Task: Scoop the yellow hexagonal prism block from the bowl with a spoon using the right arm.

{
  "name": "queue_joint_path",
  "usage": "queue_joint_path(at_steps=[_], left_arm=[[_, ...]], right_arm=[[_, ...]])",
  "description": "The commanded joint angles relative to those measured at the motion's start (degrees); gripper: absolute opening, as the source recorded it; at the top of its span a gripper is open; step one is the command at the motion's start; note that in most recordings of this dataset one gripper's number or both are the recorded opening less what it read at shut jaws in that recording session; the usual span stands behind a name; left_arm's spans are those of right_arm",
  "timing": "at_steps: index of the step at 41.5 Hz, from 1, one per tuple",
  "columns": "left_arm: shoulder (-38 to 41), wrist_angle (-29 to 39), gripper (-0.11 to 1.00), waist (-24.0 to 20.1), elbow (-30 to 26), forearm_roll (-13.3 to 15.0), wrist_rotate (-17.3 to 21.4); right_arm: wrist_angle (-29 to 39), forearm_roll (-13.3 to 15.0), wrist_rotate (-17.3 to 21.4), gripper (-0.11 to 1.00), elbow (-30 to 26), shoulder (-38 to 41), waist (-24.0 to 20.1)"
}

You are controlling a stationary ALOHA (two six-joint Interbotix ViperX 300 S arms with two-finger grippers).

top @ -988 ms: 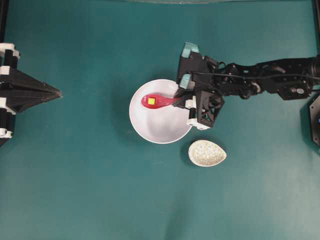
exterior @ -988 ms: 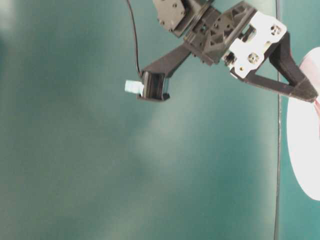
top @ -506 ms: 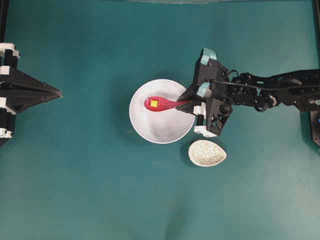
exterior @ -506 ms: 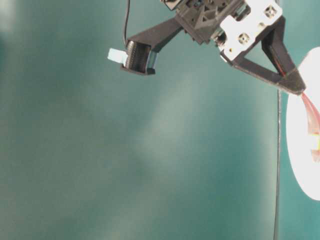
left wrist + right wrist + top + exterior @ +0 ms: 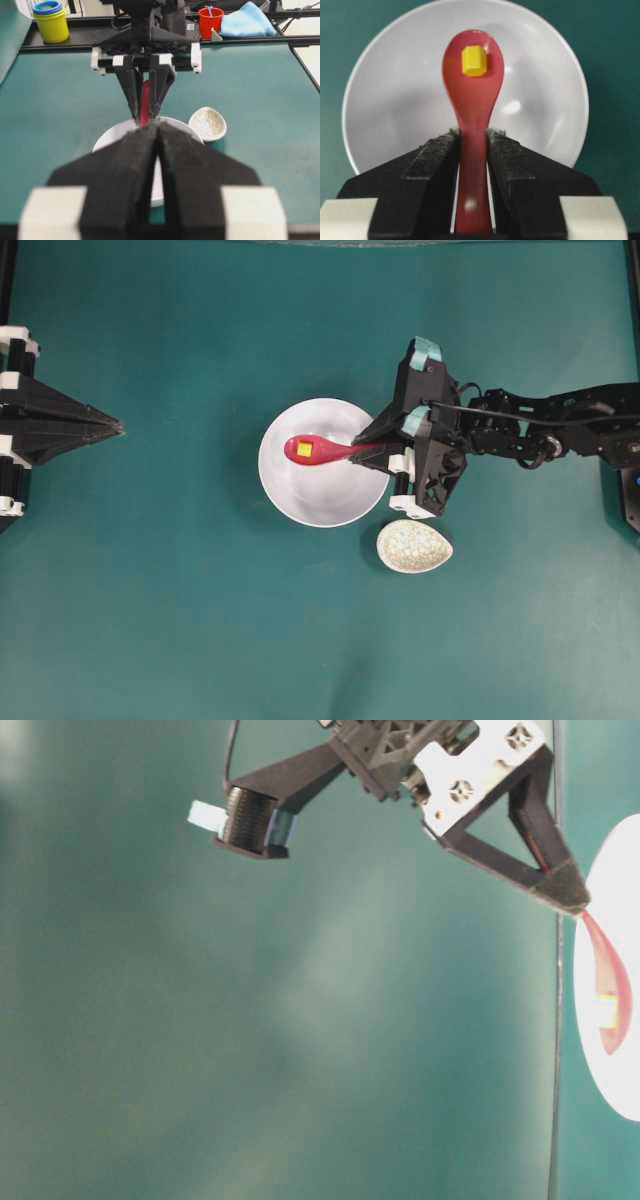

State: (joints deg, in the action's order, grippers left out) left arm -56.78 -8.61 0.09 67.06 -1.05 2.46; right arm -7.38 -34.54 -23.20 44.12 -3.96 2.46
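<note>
1. The left hand (image 5: 118,426) is pressed together, same spot as before.
2. The yellow hexagonal prism block (image 5: 304,449) sits in the spoon (image 5: 322,450) over the white bowl (image 5: 322,502).
3. The right hand (image 5: 377,449) squeezes the spoon's handle and has pulled back rightward.

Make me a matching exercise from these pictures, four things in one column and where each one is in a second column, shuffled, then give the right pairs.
Things:
1. tiny yellow hexagonal block
2. glossy pink-red spoon
3. small speckled beige egg-shaped dish
4. left gripper

Places or states:
A. on the table beside the large white bowl
B. lying in the spoon's scoop
C. shut, holding nothing, far from the bowl
D. handle clamped in the right gripper, scoop over the bowl

Pairs: 1-B, 2-D, 3-A, 4-C
</note>
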Motion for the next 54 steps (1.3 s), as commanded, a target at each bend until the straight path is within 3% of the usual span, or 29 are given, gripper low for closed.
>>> queue_joint_path(at_steps=[1,33,54], left_arm=[[0.35,-0.35,0.01,-0.09,-1.67,-0.09,0.0],[-0.35,-0.7,0.01,-0.09,-1.85,-0.09,-0.18],[-0.35,-0.88,0.01,-0.09,-1.85,-0.09,-0.18]], right_arm=[[-0.62,0.09,0.09,0.25,-0.18,-2.72,-0.18],[2.2,2.64,-0.44,0.25,0.44,-15.82,0.44],[2.81,2.9,-0.53,0.25,0.44,-16.52,0.44]])
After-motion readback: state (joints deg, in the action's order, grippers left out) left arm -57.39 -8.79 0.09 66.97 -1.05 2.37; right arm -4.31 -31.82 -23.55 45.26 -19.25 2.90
